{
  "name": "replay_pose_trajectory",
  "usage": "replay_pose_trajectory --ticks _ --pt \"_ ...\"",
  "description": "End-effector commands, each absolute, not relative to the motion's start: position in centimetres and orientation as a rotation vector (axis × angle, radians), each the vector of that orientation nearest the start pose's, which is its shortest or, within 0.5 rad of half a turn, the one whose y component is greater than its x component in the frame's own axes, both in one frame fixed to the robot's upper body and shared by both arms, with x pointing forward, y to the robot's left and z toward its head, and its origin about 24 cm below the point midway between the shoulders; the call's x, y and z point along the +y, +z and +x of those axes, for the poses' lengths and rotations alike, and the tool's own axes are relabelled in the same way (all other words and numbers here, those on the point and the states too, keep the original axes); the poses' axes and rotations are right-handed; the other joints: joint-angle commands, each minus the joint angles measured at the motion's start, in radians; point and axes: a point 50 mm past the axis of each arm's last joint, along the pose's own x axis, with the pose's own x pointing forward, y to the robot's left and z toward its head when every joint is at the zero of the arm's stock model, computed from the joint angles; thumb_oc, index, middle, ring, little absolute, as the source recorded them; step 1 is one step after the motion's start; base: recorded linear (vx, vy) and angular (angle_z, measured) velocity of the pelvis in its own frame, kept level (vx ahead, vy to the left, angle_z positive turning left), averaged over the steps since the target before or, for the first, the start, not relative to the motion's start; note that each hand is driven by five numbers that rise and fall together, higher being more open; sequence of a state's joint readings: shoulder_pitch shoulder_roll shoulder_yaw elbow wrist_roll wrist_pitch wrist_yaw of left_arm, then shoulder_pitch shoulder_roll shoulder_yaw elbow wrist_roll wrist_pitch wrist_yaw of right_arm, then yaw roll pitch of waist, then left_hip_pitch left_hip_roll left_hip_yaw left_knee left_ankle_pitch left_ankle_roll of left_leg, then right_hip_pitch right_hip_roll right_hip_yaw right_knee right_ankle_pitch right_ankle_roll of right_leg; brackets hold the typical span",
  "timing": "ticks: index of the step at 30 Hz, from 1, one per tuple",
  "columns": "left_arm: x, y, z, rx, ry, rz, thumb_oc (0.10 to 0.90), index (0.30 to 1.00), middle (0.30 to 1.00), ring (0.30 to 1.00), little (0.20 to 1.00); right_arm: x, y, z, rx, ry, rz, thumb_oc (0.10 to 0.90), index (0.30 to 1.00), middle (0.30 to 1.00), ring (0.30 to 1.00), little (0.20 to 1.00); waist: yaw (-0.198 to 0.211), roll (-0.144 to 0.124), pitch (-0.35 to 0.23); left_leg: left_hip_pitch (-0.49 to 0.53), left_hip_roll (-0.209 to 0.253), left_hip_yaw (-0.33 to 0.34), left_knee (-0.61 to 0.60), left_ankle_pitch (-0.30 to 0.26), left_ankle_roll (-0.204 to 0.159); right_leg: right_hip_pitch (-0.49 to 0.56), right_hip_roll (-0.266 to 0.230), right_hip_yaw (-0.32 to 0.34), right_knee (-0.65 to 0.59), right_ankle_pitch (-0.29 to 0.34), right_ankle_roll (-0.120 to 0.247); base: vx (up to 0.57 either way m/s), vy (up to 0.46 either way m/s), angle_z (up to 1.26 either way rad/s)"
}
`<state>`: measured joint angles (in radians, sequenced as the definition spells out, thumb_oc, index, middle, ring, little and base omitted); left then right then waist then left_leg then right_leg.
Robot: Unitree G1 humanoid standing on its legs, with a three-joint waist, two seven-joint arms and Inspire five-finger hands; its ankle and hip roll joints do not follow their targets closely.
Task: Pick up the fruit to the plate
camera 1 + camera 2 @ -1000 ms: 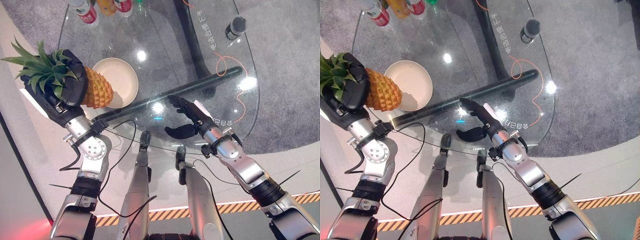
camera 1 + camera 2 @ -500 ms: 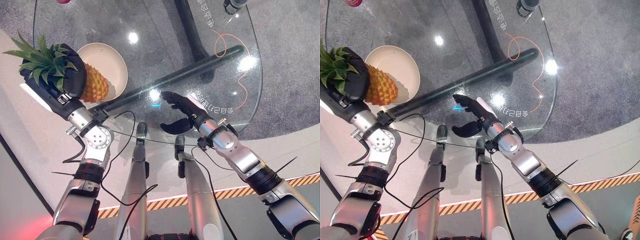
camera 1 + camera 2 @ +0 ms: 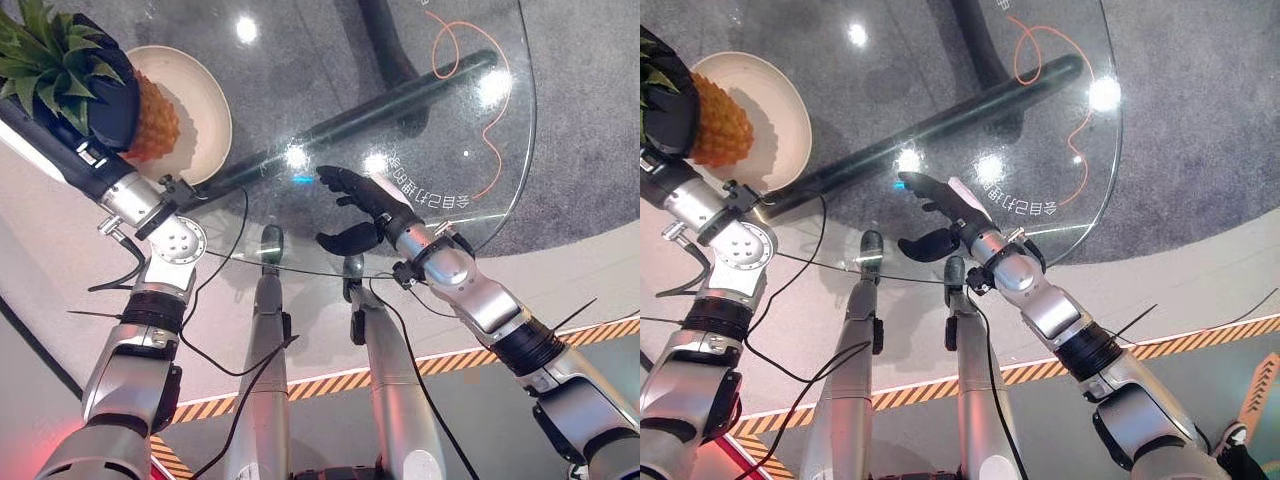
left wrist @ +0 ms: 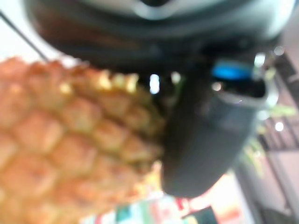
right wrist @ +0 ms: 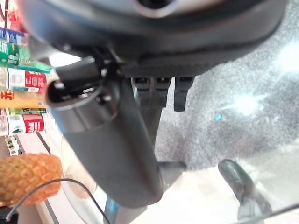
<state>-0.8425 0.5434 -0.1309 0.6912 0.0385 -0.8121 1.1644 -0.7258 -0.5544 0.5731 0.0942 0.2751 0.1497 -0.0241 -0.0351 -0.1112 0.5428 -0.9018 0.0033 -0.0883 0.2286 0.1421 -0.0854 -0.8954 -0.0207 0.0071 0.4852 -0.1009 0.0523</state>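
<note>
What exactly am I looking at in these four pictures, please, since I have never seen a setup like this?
This is a humanoid robot seen through its own cameras. The two wide pictures come from a stereo camera on its head, looking down at a round glass table. The two close pictures come from cameras on its wrists. A cream plate lies on the glass. The left hand is closed around a pineapple near its leafy top and holds it over the plate's edge; the left wrist view shows the fruit's skin up close. The right hand hovers open over the near part of the glass, holding nothing.
</note>
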Motion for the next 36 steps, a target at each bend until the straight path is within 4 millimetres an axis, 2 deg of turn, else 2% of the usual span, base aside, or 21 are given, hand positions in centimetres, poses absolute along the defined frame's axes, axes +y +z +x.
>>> replay_pose_trajectory --ticks 1,9,22,31,36 --pt "23.8 29.7 31.1 -1.466 0.809 -0.036 0.1 0.3 0.3 0.3 0.2 -8.1 18.0 32.6 -0.35 0.56 -0.454 0.8 0.9 0.9 0.9 0.9 0.011 -0.01 -0.023 0.024 -0.097 0.068 0.144 -0.182 0.057 -0.019 0.057 -0.07 -0.107 0.132 0.064 0.0 0.0 0.0" --pt "25.1 30.7 31.9 -1.398 0.869 0.01 0.1 0.3 0.3 0.3 0.2 -8.1 18.7 32.9 -0.356 0.55 -0.461 0.8 0.9 0.9 0.9 0.9 0.0 -0.022 -0.023 -0.019 -0.09 0.067 0.157 -0.18 0.049 -0.062 0.061 -0.076 -0.101 0.145 0.067 0.0 0.004 -0.03" --pt "26.2 32.4 32.6 -1.346 0.919 0.083 0.1 0.3 0.3 0.3 0.2 -8.4 19.4 33.2 -0.381 0.554 -0.473 0.8 0.9 0.9 0.9 0.9 -0.014 -0.037 -0.023 -0.075 -0.088 0.066 0.173 -0.178 0.043 -0.113 0.063 -0.084 -0.091 0.154 0.066 0.0 0.0 0.0" --pt "28.4 31.4 32.9 -1.236 0.993 -0.009 0.1 0.3 0.3 0.3 0.2 -8.1 19.4 33.3 -0.395 0.548 -0.464 0.8 0.9 0.9 0.9 0.9 -0.009 -0.049 -0.023 -0.097 -0.09 0.056 0.182 -0.18 0.037 -0.128 0.063 -0.096 -0.084 0.148 0.066 0.0 -0.012 0.0" --pt "28.9 31.3 32.8 -1.222 0.998 -0.004 0.1 0.3 0.3 0.3 0.2 -8.0 19.4 33.3 -0.4 0.55 -0.455 0.8 0.9 0.9 0.9 0.9 -0.006 -0.055 -0.023 -0.094 -0.089 0.05 0.182 -0.18 0.035 -0.122 0.064 -0.1 -0.084 0.147 0.066 0.0 -0.02 0.0"
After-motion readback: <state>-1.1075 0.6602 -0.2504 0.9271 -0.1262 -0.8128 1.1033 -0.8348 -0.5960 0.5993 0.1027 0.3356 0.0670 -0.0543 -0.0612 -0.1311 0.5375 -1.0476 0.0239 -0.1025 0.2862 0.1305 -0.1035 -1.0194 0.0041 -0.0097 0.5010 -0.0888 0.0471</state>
